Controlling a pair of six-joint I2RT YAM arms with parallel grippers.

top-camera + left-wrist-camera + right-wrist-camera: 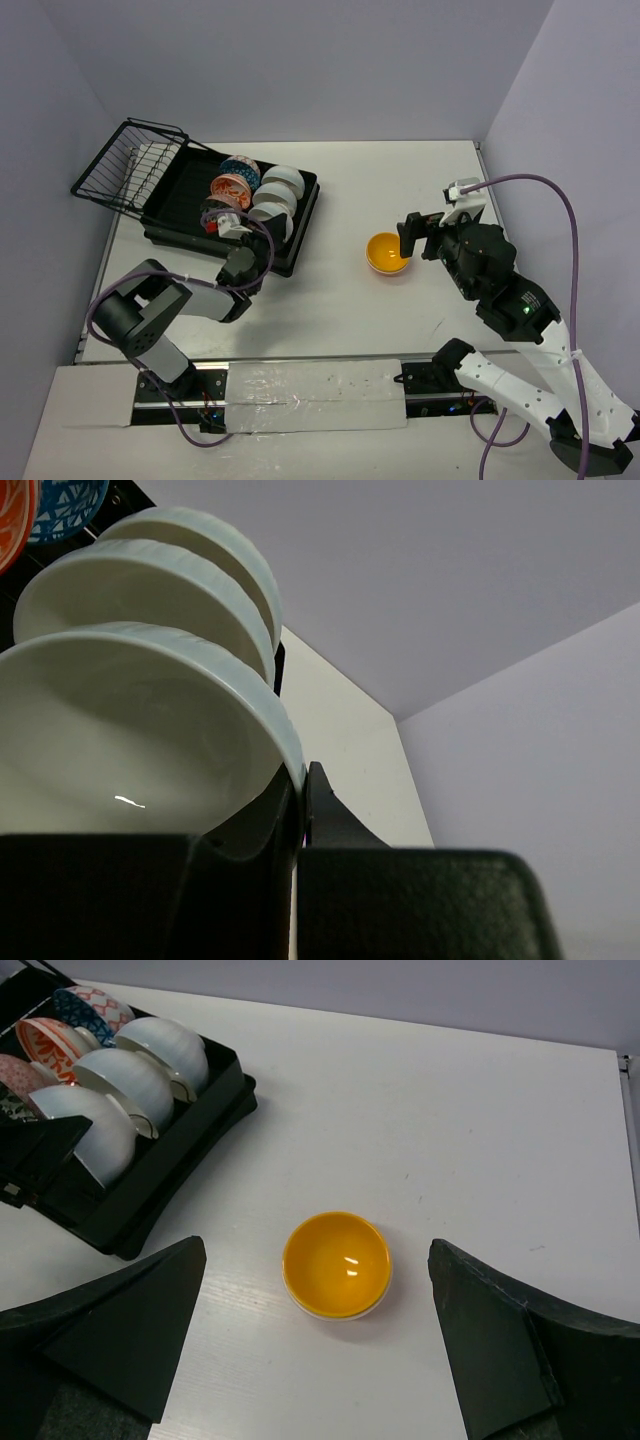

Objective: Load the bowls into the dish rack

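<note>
right fingers (120, 1310) spread wide, yellow bowl (336, 1264) framed between them | left fingers (400, 900) closed on white bowl's rim

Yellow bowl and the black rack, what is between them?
Only bare white table lies between the yellow bowl and the rack, seen plainly in the right wrist view.

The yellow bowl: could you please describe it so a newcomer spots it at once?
Find the black dish rack at the left. Right of it, on the white table by the open right gripper, one bowl sits upright. It alone is yellow and outside the rack.
</note>
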